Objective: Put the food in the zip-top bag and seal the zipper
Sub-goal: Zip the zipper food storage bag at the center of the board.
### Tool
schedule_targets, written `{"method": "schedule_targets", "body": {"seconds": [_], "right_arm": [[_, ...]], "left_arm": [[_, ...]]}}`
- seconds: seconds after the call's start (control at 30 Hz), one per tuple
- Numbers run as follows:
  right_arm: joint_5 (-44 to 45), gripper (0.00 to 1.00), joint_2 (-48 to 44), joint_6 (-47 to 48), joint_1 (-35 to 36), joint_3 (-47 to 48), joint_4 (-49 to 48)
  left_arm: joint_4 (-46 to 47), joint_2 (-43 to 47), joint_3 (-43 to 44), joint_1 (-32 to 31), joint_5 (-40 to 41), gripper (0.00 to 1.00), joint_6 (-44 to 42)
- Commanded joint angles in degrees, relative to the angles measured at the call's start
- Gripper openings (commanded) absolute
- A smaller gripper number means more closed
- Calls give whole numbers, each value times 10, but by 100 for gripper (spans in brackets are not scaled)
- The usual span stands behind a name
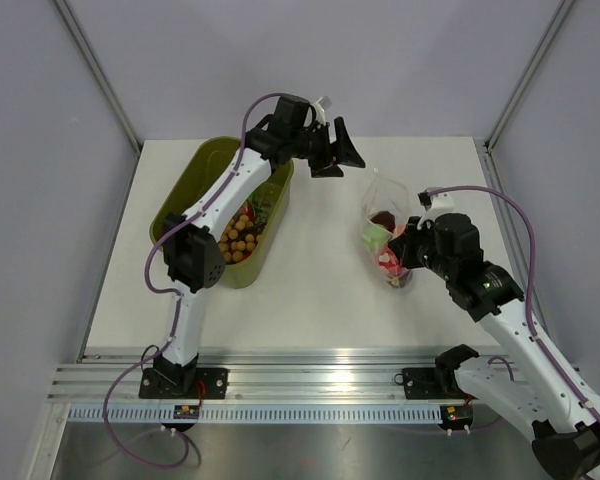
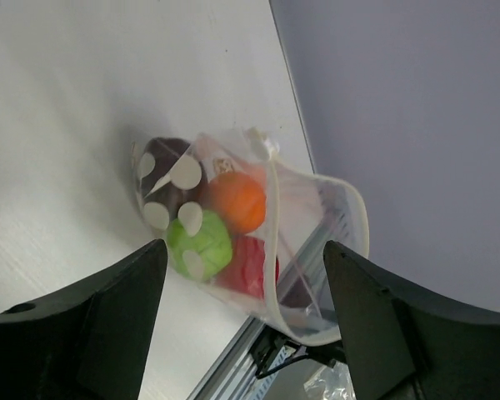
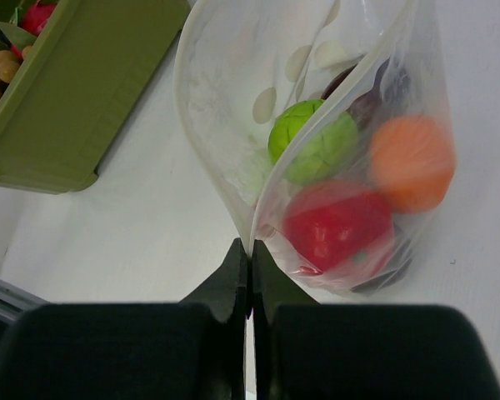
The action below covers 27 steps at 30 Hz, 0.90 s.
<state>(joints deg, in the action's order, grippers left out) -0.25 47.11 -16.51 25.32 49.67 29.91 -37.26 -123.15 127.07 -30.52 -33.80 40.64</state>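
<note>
Right then, L gripper [image 1: 338,152] stood wide open w/ nothing btwn its fingers [image 2: 125,317]. It hung clear of the table [image 1: 310,290] and apart from the zip-top bag [image 1: 385,200], which was just off its fingertip side. In the L wrist view the bag [image 2: 317,200] lay straight ahead past both tips, framed in the gap, not touched by either.

R gripper [image 1: 405,245] was clamped tight on the bag's rim. In its own view the jaws met w/ no gap at the tips [image 3: 250,250], and the clear film [image 3: 225,108] ran out of that seam and fanned away ahead of them. The zipper [image 2: 360,218] was unsealed, so the mouth stood open in a loop.

The food [image 1: 385,245] was inside the bag, directly ahead of R gripper's tips:
- green piece [image 3: 312,142], centre
- orange piece [image 3: 411,162], to the R of the seam
- red piece [image 3: 337,225], nearest the tips
- dark purple piece [image 3: 375,83], furthest off, partly hidden by dotted film

Olive-green tub [image 1: 195,180] sat well off to the L of R gripper, under L arm's forearm in the top view. It had small tan balls [image 1: 240,238] inside. Couldn't tell what else.
</note>
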Motion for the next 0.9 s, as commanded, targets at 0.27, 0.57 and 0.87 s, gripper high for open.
{"method": "schedule_targets", "body": {"seconds": [0.27,0.57,0.87], "right_arm": [[-82,0,10,3,-1,3,-1],[-82,0,15,-2,-1,-1,-5],[-79,0,12,-4,-1,-4,1]], "left_arm": [[37,-25,11,-12,-33,79,57],[26,-79,65,-16,-14,76,81],[26,-68,24,-26,-13,72,74]]}}
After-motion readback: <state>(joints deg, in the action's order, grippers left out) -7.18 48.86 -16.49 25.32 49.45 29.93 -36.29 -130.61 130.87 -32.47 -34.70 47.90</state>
